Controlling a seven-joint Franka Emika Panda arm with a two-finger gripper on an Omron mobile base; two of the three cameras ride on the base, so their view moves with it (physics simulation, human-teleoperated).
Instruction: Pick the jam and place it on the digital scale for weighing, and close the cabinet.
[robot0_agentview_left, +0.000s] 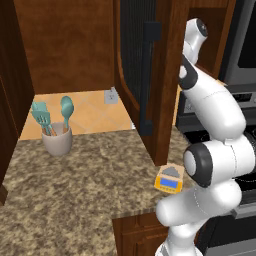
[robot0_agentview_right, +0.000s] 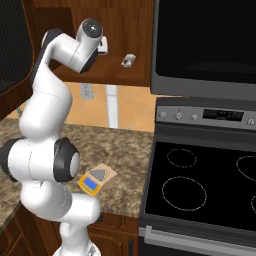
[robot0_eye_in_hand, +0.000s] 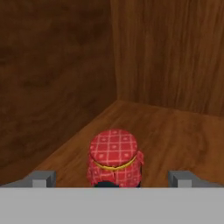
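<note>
Standing upright dead ahead of the gripper (robot0_eye_in_hand: 112, 179), the jam (robot0_eye_in_hand: 114, 157) sits centred between its spread, empty fingertips (robot0_eye_in_hand: 41, 178).

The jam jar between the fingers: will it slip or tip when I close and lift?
The jam looks rigid and small, so probably light. Its red checked cloth cover flares over the sides, so pads closing there may slip; grip lower. It stands upright on the cabinet's flat wooden floor, and seems unlikely to roll unless knocked over.
</note>
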